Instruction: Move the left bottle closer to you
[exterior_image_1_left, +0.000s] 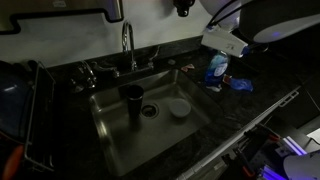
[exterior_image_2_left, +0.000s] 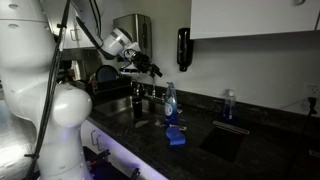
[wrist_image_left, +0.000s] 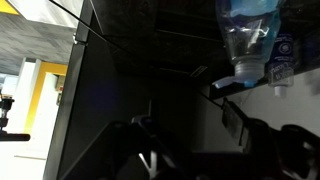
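Left bottle (exterior_image_2_left: 170, 103): clear, blue label, upright on the dark table (exterior_image_2_left: 205, 125) at the sink's (exterior_image_1_left: 110, 130) edge, long axis vertical. A blue sponge (exterior_image_2_left: 175, 137) lies just in front of it. A second bottle (exterior_image_2_left: 229, 104) stands well apart at its 3 o'clock.

Gripper (exterior_image_2_left: 153, 68) hangs in the air above the sink side, apart from the bottle and holding nothing. The bottle sits at about 5 o'clock from it in an exterior view. In the wrist view the bottle (wrist_image_left: 245, 35) shows at 1 o'clock of the frame, off-centre. Fingers read only as dark shapes, but they are spread.

Judgement: the approach is not yet lined up. The single arm needs to descend and shift sideways, then take the body from the side across its vertical axis.
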